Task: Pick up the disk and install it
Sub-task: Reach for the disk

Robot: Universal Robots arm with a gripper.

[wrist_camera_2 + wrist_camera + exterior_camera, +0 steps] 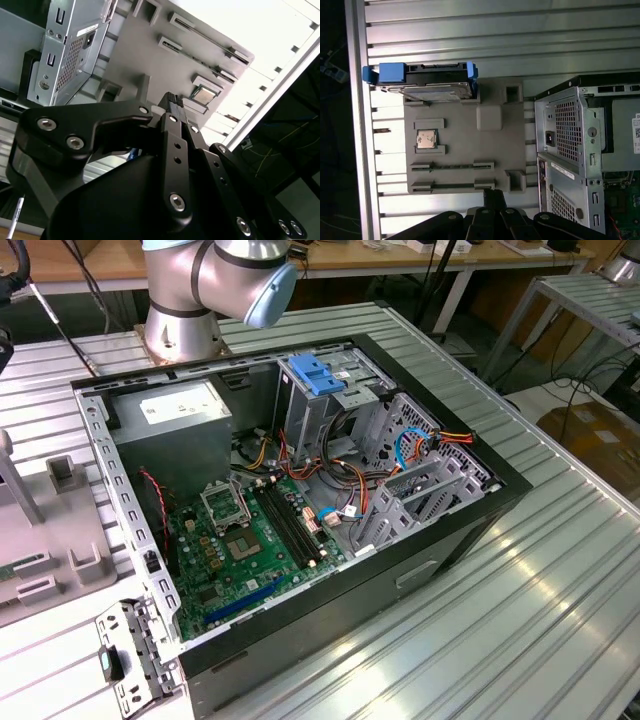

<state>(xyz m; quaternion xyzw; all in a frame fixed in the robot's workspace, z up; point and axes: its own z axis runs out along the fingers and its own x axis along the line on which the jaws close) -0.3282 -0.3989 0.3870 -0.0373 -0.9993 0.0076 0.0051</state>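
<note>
The disk [422, 82], a silver drive in a light-blue carrier, stands on edge in a slot of a grey fixture plate [465, 150] in the first wrist view. It sits at the plate's end farthest from my gripper [493, 192]. The gripper hangs high above the plate's near end, well apart from the disk. Its black fingers [172, 102] meet at the tips with nothing between them, and the gripper [173, 100] is shut. The open computer case [300, 500] lies on its side on the table in the exterior view.
A processor chip [426, 139] rests in a pocket of the fixture plate. The case's rear panel [570, 150] stands beside the plate. Inside the case are a blue bracket [315, 375], a metal drive cage [420, 490], cables and the motherboard [245, 540]. The arm's base [185, 300] stands behind the case.
</note>
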